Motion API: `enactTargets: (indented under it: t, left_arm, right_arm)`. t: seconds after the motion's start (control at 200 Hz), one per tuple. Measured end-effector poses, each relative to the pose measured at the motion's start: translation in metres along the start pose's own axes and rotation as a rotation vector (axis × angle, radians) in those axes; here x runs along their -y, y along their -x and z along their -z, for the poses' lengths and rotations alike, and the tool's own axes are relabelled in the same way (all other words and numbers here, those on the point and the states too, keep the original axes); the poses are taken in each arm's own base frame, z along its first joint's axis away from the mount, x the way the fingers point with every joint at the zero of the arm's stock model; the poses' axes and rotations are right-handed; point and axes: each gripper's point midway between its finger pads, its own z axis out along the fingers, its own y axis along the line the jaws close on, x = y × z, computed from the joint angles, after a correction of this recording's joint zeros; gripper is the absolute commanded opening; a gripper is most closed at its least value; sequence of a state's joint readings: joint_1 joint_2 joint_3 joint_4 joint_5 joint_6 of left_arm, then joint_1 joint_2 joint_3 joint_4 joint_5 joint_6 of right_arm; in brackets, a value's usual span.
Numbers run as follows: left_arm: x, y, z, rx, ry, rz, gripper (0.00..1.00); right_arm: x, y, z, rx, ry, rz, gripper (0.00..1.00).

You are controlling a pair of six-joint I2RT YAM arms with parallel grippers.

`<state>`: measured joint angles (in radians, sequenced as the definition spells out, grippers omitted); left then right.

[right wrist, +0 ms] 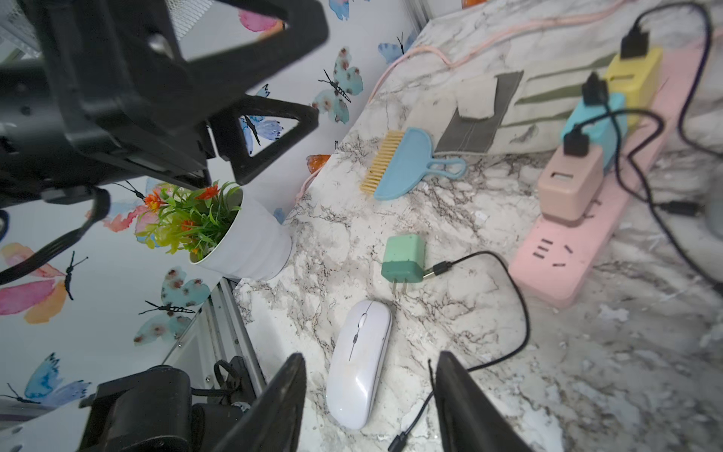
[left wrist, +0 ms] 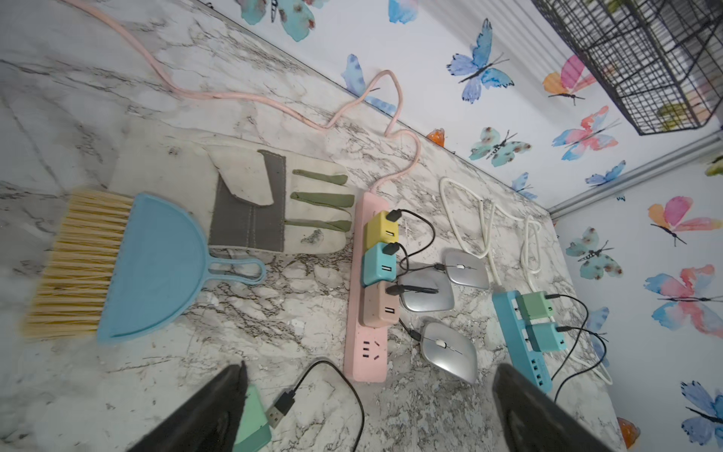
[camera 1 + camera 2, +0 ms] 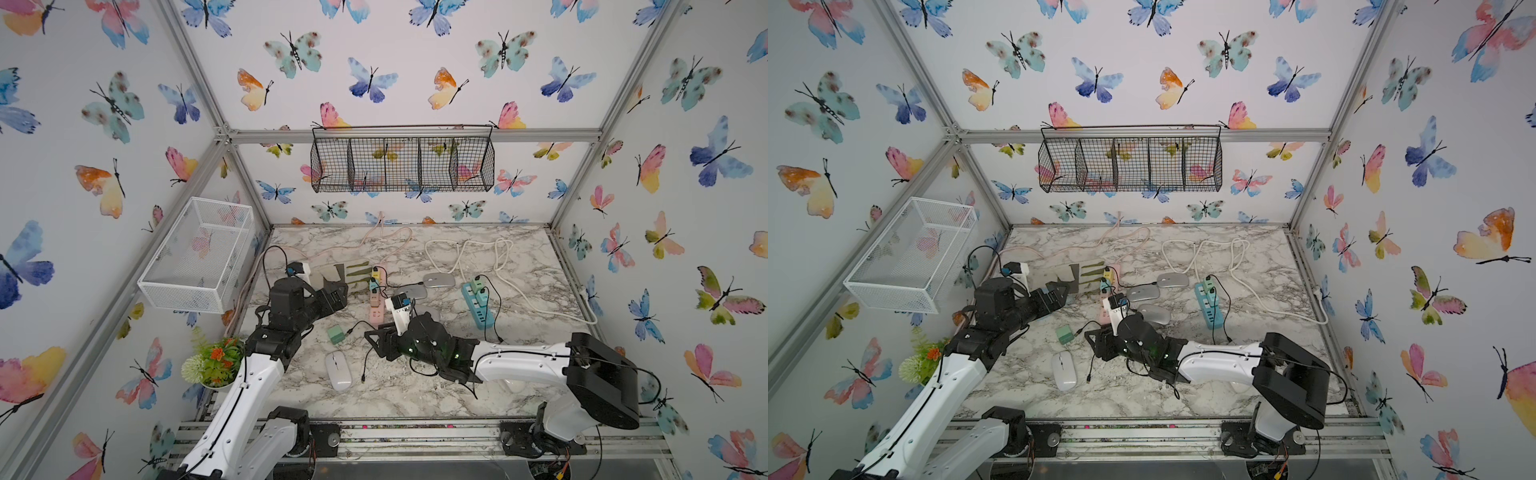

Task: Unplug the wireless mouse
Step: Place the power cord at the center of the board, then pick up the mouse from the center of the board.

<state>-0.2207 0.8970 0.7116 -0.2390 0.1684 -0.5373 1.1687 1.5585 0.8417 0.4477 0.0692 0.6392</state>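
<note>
mouse [image 1: 358, 364]: glossy white plastic | tabletop [image 1: 587, 371]: smooth marble-look | glove [image 2: 234, 195]: cloth

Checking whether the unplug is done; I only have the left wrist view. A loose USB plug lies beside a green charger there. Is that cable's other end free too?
Observer: Yes. The black cable ends loose beside the white mouse, not plugged into it.
Operator: Is the right arm holding anything?
Observer: No. The right pincer is open near the mouse, gripping nothing.
Operator: And the charger?
Observer: The green charger lies flat, prongs bare, off the pink strip.
</note>
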Motion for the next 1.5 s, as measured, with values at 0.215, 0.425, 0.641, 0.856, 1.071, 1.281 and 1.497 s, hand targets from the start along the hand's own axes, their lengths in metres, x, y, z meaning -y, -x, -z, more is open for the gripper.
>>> enactTargets:
  t: [0.215, 0.425, 0.641, 0.856, 1.071, 1.281, 1.497]
  left_arm:
    - [0.060, -0.027, -0.007, -0.001, -0.128, -0.097, 0.98]
    - [0.091, -0.063, -0.025, -0.064, -0.161, -0.150, 0.98]
    - [0.100, -0.083, -0.036, -0.122, -0.202, -0.117, 0.98]
    - [0.086, -0.074, -0.034, -0.124, -0.196, -0.045, 0.98]
    - [0.030, -0.026, -0.015, 0.000, -0.157, 0.096, 0.98]
    - [-0.005, -0.011, -0.002, 0.036, -0.133, 0.170, 0.99]
    - [-0.007, -0.027, -0.007, -0.048, -0.141, 0.166, 1.00]
  right_arm:
    - [0.036, 0.033, 0.042, 0.062, -0.052, 0.223, 0.78]
    - [0.099, 0.039, 0.062, -0.043, -0.090, 0.334, 0.88]
    - [0.151, 0.039, 0.035, -0.278, -0.137, 0.347, 0.90]
    - [0.187, 0.000, 0.008, -0.511, -0.159, 0.382, 0.87]
    - [0.213, -0.017, -0.001, -0.644, -0.193, 0.454, 0.88]
    - [0.232, -0.028, 0.000, -0.743, -0.238, 0.528, 0.88]
    - [0.241, -0.035, 0.001, -0.804, -0.218, 0.554, 0.87]
